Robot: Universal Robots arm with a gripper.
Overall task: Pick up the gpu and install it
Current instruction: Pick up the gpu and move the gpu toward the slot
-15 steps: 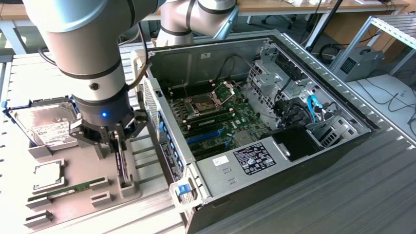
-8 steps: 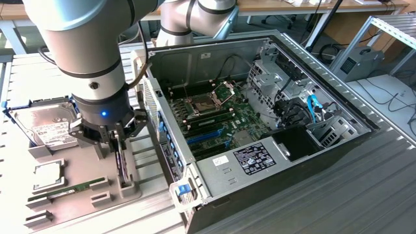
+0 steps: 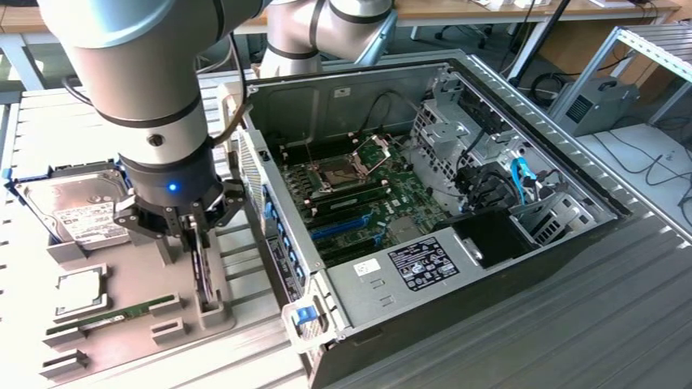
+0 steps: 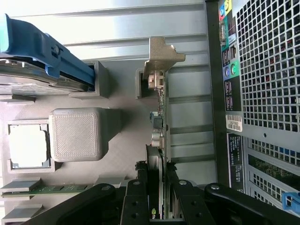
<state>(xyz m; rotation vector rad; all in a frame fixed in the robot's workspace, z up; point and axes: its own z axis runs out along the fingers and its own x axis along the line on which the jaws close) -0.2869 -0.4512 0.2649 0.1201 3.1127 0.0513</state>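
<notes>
The gpu is a thin black card standing on edge in the slotted holders of the grey parts tray, at the exterior view's left of the open computer case. My gripper has come down over the card's top edge. In the wrist view the gpu runs edge-on away from the camera, its silver bracket at the far end by a grey holder. My gripper has a black finger pressed on each side of the card. The card's lower edge still sits in the holders.
A silver hard drive with a blue rail, a processor chip and a green memory stick lie on the same tray. The case's rear panel stands close beside the card. Blue slots show on the motherboard inside.
</notes>
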